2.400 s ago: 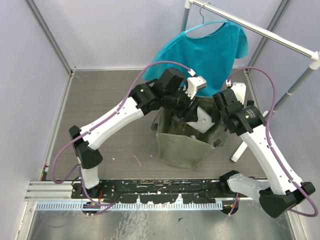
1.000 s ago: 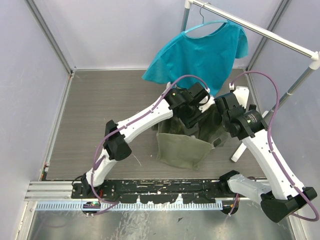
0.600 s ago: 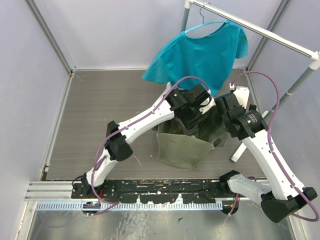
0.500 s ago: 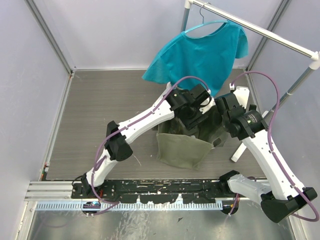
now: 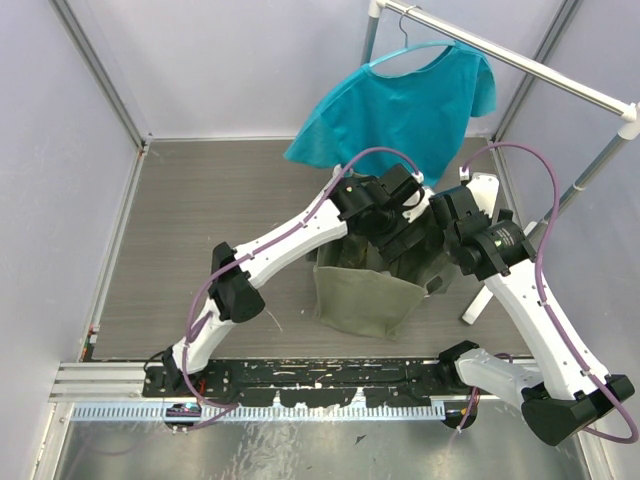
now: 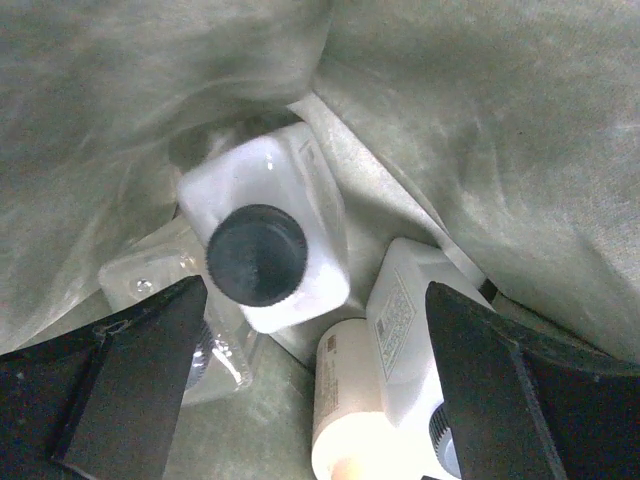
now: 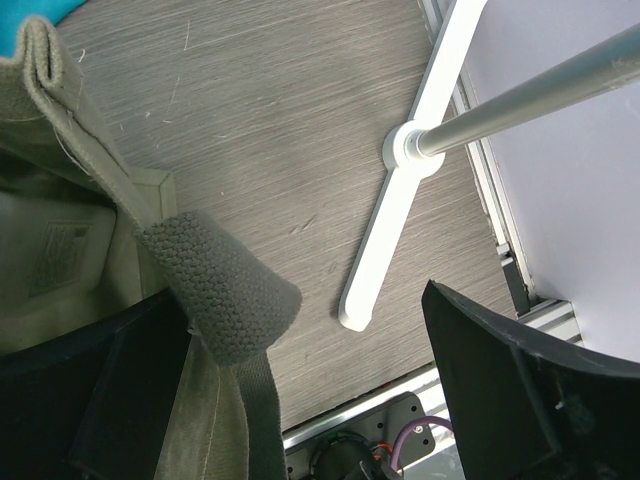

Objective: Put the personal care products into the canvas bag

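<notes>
In the left wrist view I look down into the canvas bag [image 6: 470, 130]. On its bottom lie several personal care products. One white rectangular bottle [image 6: 290, 215] stands with its dark cap up, and a second white one [image 6: 410, 320] lies to the right. A cream bottle [image 6: 345, 410] and a clear one [image 6: 150, 290] lie there too. My left gripper [image 6: 320, 400] hangs open above them and touches none. From above, the left gripper [image 5: 403, 238] is inside the bag [image 5: 365, 295]. My right gripper [image 7: 310, 400] is open at the bag's rim, with the woven handle [image 7: 215, 285] against its left finger.
A teal shirt [image 5: 400, 100] hangs on a hanger from a white rack [image 5: 520, 60] just behind the bag. The rack's foot [image 7: 400, 210] lies on the grey floor right of the bag. White walls close in the cell.
The left arm has come down from above the bag, where it held a white bottle, into the bag. Its jaws have opened and the bottle now lies inside.
</notes>
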You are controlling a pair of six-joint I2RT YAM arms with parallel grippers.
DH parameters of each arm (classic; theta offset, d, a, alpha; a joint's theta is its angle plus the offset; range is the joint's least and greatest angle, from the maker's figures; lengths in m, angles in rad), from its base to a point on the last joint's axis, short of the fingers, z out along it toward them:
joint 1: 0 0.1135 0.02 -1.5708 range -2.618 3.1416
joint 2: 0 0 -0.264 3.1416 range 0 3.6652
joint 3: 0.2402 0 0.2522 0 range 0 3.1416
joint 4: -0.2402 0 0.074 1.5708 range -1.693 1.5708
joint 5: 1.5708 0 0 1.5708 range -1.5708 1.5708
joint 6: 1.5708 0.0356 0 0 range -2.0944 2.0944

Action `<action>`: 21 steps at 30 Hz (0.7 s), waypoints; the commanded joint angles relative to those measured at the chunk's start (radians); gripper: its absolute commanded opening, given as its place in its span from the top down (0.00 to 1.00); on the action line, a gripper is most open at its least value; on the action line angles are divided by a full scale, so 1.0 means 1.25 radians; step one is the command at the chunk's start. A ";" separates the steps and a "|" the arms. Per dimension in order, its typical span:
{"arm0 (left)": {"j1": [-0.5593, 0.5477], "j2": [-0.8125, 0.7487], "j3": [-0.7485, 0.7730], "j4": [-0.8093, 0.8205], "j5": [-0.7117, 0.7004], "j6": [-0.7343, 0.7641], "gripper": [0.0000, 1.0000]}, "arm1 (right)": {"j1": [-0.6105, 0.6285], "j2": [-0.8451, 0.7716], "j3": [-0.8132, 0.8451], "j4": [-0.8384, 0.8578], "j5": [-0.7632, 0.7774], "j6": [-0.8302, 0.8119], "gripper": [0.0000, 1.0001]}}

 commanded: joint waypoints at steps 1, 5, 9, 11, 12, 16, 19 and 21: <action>0.004 -0.086 0.030 0.053 -0.001 -0.018 0.02 | -0.007 -0.006 -0.002 0.025 0.018 0.000 0.00; 0.030 -0.163 0.012 0.088 0.009 -0.065 0.02 | -0.006 -0.005 -0.001 0.039 0.014 -0.005 0.00; 0.065 -0.296 -0.083 0.181 0.023 -0.116 0.02 | -0.007 -0.009 -0.007 0.077 -0.005 -0.026 0.00; 0.076 -0.368 -0.146 0.250 0.014 -0.129 0.02 | -0.008 -0.016 -0.008 0.102 -0.019 -0.046 0.00; 0.081 -0.404 -0.175 0.287 0.004 -0.134 0.02 | -0.007 -0.018 -0.005 0.113 -0.026 -0.054 0.00; 0.104 -0.502 -0.229 0.336 -0.132 -0.144 0.02 | -0.006 -0.016 0.037 0.142 -0.048 -0.102 0.00; 0.146 -0.546 -0.246 0.295 -0.214 -0.147 0.02 | -0.006 -0.017 0.078 0.180 -0.067 -0.144 0.00; 0.188 -0.573 -0.276 0.276 -0.225 -0.156 0.02 | -0.007 -0.017 0.104 0.215 -0.069 -0.172 0.00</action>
